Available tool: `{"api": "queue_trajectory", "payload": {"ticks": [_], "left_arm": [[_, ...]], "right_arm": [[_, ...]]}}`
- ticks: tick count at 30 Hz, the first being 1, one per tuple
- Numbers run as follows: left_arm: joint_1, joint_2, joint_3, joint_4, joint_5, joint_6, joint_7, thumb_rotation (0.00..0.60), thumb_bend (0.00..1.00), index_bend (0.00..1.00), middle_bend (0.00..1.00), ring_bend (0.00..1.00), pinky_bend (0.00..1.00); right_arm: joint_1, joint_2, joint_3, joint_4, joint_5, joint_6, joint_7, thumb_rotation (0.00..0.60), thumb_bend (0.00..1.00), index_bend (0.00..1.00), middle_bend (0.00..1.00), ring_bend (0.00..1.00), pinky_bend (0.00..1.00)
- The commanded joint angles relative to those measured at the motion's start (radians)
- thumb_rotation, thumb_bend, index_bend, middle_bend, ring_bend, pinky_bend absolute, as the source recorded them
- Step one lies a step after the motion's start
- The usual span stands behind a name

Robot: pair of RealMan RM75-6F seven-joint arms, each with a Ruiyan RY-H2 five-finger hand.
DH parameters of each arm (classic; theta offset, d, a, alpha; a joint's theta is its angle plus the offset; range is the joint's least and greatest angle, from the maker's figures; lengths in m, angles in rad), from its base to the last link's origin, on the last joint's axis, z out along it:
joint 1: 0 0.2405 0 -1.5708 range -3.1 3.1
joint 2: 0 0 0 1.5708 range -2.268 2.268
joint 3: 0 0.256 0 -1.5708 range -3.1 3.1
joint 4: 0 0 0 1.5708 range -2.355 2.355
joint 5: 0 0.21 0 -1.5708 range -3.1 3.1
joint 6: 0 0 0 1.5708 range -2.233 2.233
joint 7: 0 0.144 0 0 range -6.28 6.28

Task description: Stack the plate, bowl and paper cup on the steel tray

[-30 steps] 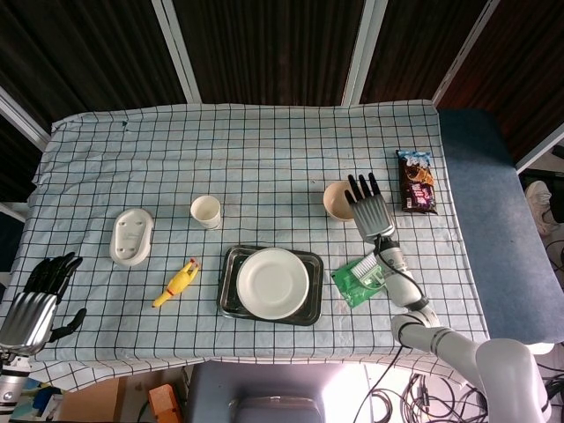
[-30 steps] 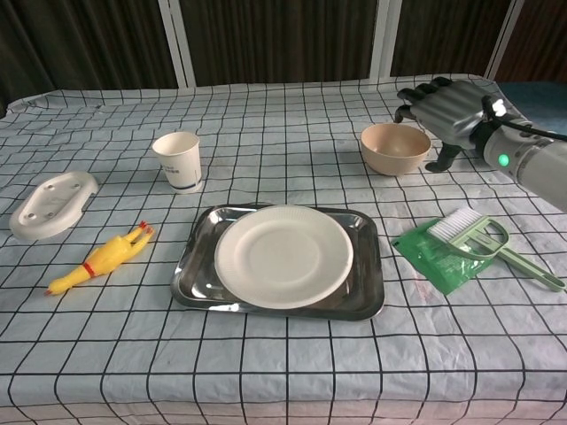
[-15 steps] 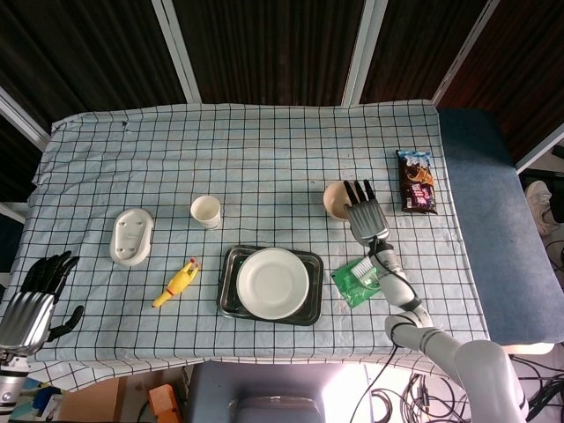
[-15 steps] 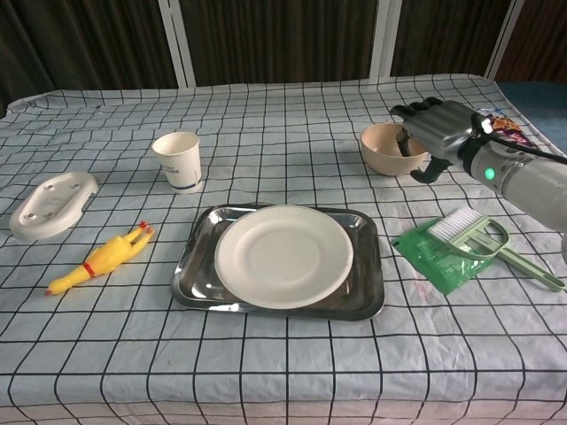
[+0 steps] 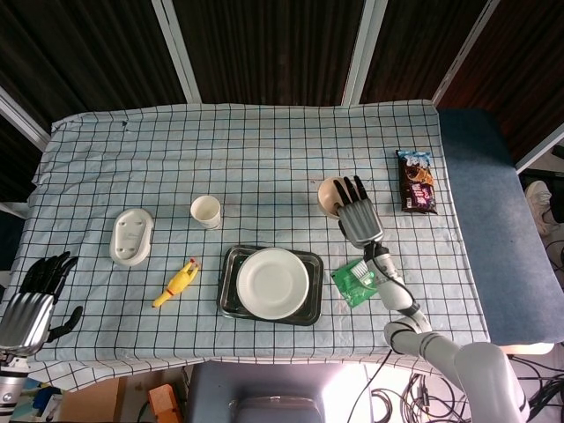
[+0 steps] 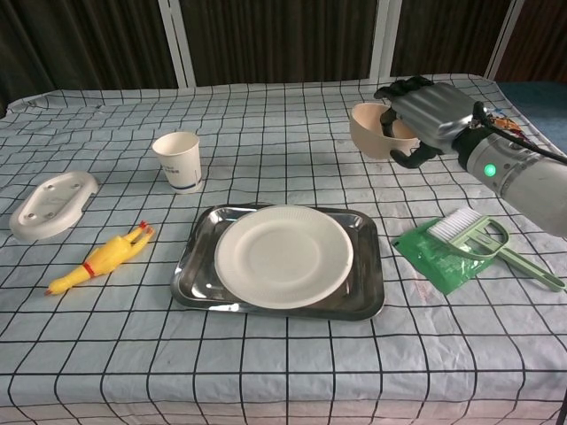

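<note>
Lifted now, rounded beige bowl [image 6: 372, 129] tilts in right robot hand [image 6: 423, 113].

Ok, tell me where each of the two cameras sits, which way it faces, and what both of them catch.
Head view: high above the near table edge, looking steeply down on the whole checked tablecloth; shows the left hand at the lower left and the right hand with its arm.
Chest view: low at the near edge, looking forward across the table toward dark windows; only the right hand and forearm show.
Shared: the right hand gripping the bowl, the paper plate on the steel tray, and the paper cup.
</note>
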Motion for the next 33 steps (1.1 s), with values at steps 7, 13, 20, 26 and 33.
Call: {"api": "queue_trajectory", "payload": {"ticks": [7, 13, 20, 26, 33], "left_arm": [[-0.004, 0.001, -0.002, -0.003, -0.002, -0.005, 0.003, 0.600, 0.36, 0.00, 0.01, 0.00, 0.03], [0.000, 0.004, 0.001, -0.002, 0.006, 0.004, -0.003, 0.600, 0.36, 0.00, 0.01, 0.00, 0.03], [0.010, 0.006, 0.003, -0.003, 0.011, 0.021, -0.004, 0.600, 0.36, 0.00, 0.01, 0.00, 0.03], [0.017, 0.008, 0.003, -0.001, 0.018, 0.038, -0.012, 0.600, 0.36, 0.00, 0.01, 0.00, 0.03], [0.023, 0.010, 0.004, 0.000, 0.024, 0.049, -0.016, 0.600, 0.36, 0.00, 0.01, 0.00, 0.03]], "right_arm": [[-0.059, 0.110, -0.131, -0.396, -0.215, 0.210, -0.048, 0.600, 0.47, 0.70, 0.08, 0.00, 0.00], [-0.077, 0.126, -0.199, -0.539, -0.288, 0.209, -0.131, 0.600, 0.47, 0.70, 0.08, 0.00, 0.00], [-0.080, 0.107, -0.219, -0.549, -0.292, 0.146, -0.181, 0.600, 0.47, 0.69, 0.08, 0.00, 0.00], [-0.081, 0.077, -0.217, -0.505, -0.297, 0.121, -0.204, 0.600, 0.47, 0.69, 0.08, 0.00, 0.00], [-0.088, 0.057, -0.215, -0.482, -0.301, 0.105, -0.240, 0.600, 0.47, 0.65, 0.08, 0.00, 0.00]]}}
